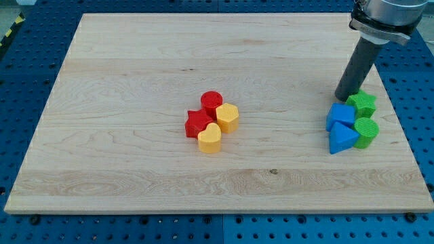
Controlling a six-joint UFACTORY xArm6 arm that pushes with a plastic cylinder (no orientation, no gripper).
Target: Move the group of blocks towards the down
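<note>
Overall, the wooden board carries two clusters of blocks. My tip is a bare rod with no jaws, so no open or closed state applies; it stands at the view's right, touching or just above the nearer cluster: green star immediately right of it, blue cube just below, blue triangle and green cylinder lower again. Well to its left sit the red star, red cylinder, yellow hexagon and yellow heart, all touching.
</note>
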